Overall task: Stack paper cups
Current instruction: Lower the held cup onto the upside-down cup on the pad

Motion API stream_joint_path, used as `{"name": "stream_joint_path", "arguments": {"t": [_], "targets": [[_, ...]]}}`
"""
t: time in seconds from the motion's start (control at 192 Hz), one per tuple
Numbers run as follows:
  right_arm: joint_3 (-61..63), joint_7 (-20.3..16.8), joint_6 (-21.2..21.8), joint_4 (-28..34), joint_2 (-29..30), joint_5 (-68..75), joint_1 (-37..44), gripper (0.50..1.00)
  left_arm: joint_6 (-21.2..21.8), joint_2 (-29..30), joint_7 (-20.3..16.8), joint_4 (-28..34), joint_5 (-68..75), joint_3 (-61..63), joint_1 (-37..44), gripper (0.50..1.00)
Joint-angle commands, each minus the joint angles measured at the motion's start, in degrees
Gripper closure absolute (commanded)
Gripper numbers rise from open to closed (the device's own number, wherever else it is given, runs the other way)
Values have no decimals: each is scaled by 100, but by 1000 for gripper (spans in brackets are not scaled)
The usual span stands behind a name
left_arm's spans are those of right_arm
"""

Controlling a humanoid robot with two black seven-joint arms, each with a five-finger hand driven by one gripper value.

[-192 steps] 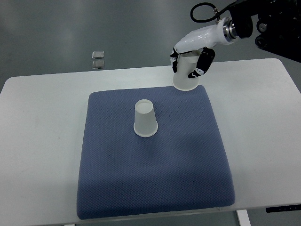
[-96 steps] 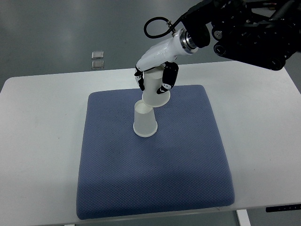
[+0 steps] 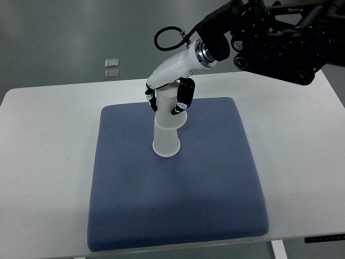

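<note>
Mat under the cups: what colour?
Blue-grey with a fine dotted weave, the mat, seen in the top view.

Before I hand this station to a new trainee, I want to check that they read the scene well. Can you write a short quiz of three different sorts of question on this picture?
1. True or false: the right hand holds the upper cup with its fingers around the cup.
2. Multiple choice: the lower cup stands on A) the bare white table, B) the blue mat, C) the floor.
3. Fill in: both cups stand with the mouth facing ____.

Key: 1 true; 2 B, the blue mat, which lies on the white table; 3 down. The upper cup sits over the lower one, and the hand has not yet let go.
</note>
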Motion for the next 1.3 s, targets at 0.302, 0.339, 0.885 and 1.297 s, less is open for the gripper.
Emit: {"name": "stream_joint_path", "arguments": {"t": [0.302,0.339,0.885,1.297], "targets": [[-2,-9,-23,-160,90,9,-126,859,0,0,-4,6,0,0,1,500],[-2,-9,-32,-160,116,9,-135,859,0,0,-4,-3,0,0,1,500],[7,-17,-93,-256,160,0,-293,859,0,0,-4,-3,0,0,1,500],[16,-17,-85,-265,116,18,-249,859,0,0,-4,-3,0,0,1,500]]}}
